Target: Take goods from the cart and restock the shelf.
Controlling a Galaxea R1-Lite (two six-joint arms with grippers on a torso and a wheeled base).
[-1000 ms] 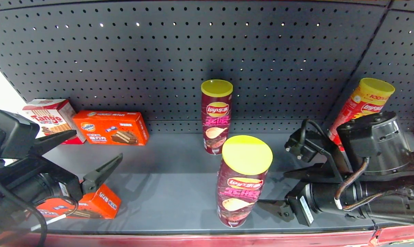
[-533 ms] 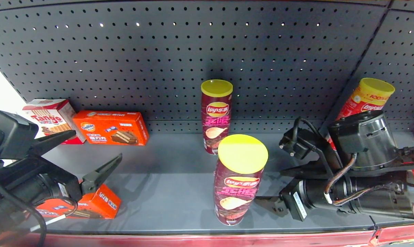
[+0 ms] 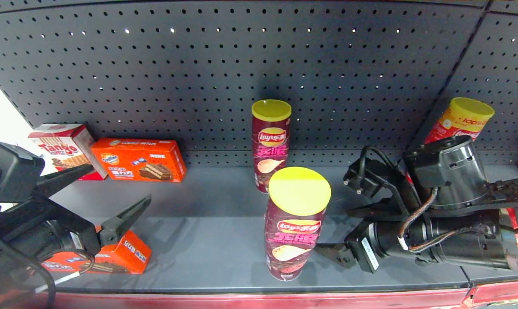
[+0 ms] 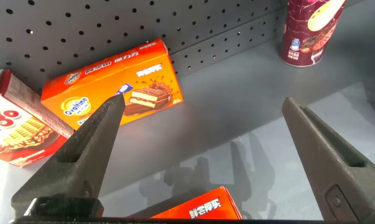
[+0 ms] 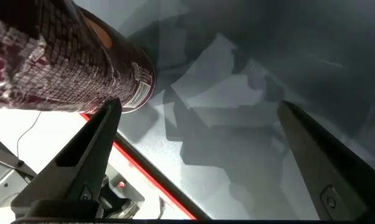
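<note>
Chip can (image 3: 296, 227) upright at shelf (image 3: 207, 240) front, both pincers spread.
Can stands near the front edge, ahead of second can (image 3: 271, 146). Right pincer (image 3: 334, 229) gapes wide, gripping nothing, one finger just beside the front can. Left pincer (image 3: 121, 182) gapes wide too, near front orange box (image 3: 128, 257), holding nothing.

From here I read the shelf (image 3: 207, 231) as matt grey painted metal, and the perforated back panel (image 3: 198, 64) looks the same. The front chip can (image 3: 294, 240) has a glossy printed wrap and a smooth yellow plastic lid (image 3: 299, 191). The orange box (image 3: 138, 159) looks like coated card with a slight sheen. The left end effector (image 3: 121, 182) and right end effector (image 3: 334, 231) are matt black plastic, finely grained.
</note>
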